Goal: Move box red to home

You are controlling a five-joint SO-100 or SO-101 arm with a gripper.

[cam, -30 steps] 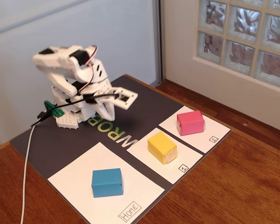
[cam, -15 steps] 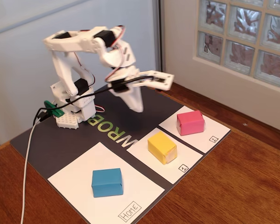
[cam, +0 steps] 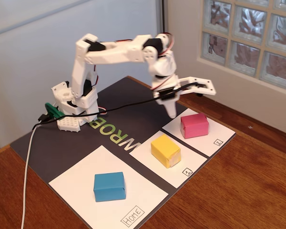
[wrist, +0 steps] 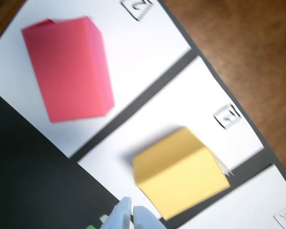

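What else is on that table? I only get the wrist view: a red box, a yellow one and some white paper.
Observer: There is also a blue box. It sits on the largest sheet, marked Home, nearest the fixed camera.
Operator: Is the tool holding anything?
Observer: No. In the fixed view the tool is shut and empty. It hangs in the air just left of the red box without touching it.
Operator: Where does the arm stand?
Observer: Its base stands at the far end of the dark mat, opposite the sheets.
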